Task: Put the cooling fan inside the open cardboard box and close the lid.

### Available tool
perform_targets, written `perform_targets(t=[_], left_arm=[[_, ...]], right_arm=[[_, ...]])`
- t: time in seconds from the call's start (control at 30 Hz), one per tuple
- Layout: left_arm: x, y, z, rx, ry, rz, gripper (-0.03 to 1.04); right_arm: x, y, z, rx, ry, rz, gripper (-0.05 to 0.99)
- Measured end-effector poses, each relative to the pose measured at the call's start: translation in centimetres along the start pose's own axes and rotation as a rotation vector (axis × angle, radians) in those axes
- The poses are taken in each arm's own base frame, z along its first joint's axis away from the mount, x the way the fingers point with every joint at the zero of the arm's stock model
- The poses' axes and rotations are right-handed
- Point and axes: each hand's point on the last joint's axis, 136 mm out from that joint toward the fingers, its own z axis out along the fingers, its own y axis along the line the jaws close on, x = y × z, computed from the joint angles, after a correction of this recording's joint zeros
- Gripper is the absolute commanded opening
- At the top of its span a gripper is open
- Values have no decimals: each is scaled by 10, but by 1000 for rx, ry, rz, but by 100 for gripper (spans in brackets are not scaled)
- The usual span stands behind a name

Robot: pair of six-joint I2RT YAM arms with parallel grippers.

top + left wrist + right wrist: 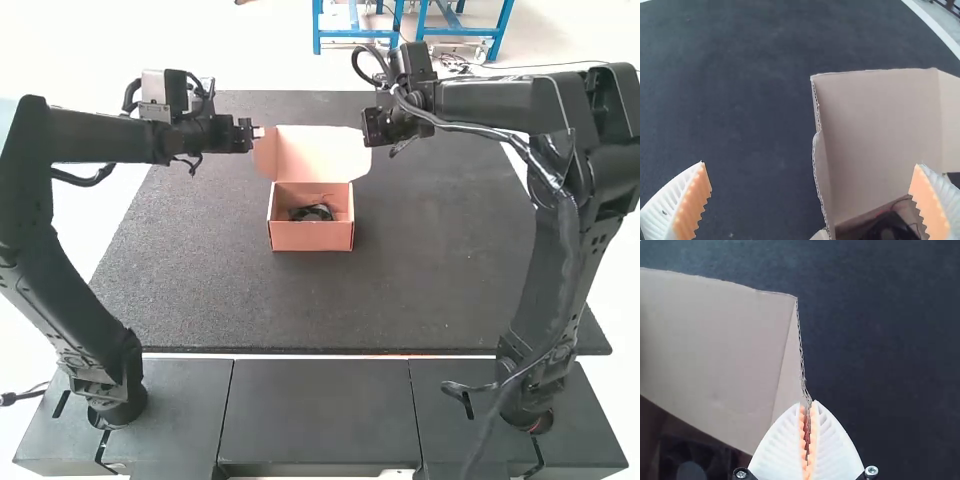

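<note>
The open cardboard box (310, 228) sits mid-mat with its lid (310, 155) standing up at the back. The black cooling fan (311, 212) lies inside it, and is also seen dimly as the fan (886, 231) and the fan (690, 467). My left gripper (256, 132) is open at the lid's left edge; in the left wrist view the gripper (810, 167) straddles the lid (880, 145) corner, its orange pads (690, 202) wide apart. My right gripper (369, 134) is at the lid's right edge. There the gripper (806, 407) is shut on the lid's side flap (789, 375).
A black rubber mat (200, 250) covers the table under the box, with open room on all sides of it. The arm bases stand on dark plates (320, 420) at the front edge.
</note>
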Motion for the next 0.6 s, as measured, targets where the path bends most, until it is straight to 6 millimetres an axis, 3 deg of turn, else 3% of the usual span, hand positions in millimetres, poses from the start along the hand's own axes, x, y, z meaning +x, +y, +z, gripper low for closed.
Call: perform_targets(t=[0.17,0.37,0.53,0.6], left_arm=[[6,-7,14,15,39,0,83],[26,-14,15,24,119,-6,74],[27,-12,14,20,123,6,73],[24,-7,14,13,113,9,63]], right_arm=[[0,1,0,-7,0,0,-2],[0,2,0,-9,0,0,-2],[0,3,0,-15,0,0,-1],[0,3,0,-16,-1,0,-1]])
